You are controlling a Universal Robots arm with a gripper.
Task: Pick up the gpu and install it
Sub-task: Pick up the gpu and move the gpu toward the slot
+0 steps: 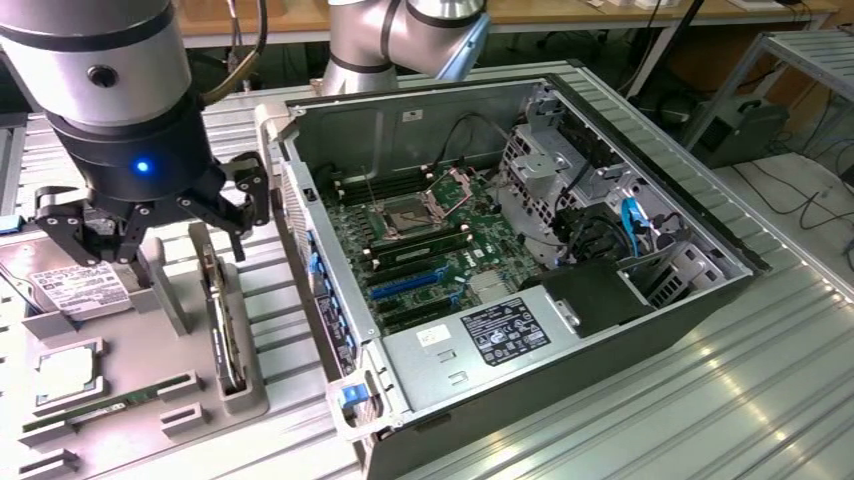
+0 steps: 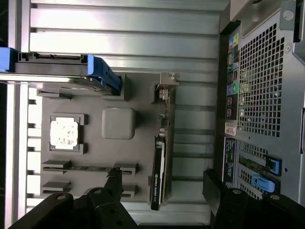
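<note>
Between the fingers [image 2: 112,188], looking down from the wrist, sits the gpu [image 2: 160,162], standing on its edge in a slot of the grey tray [image 2: 143,109]. The gripper [image 2: 162,177] is spread wide with nothing in it. There's one finger on each side of the card and a clear gap both ways, no contact that I can see.

From the exterior view the gripper [image 1: 167,245] hangs over the tray [image 1: 140,350], with the gpu [image 1: 224,330] just under the finger closest to the case [image 1: 400,130]. Beyond the other finger, away from the case, there's a hard drive [image 1: 74,285] with a white label. A cpu [image 1: 67,370] lies flat and a memory stick [image 1: 94,408] stands on its long edge on the same tray. Case is open on its side, motherboard [image 1: 414,240] showing, well apart from the fingers. Card's not installed yet, it's parked in its holder.
</note>
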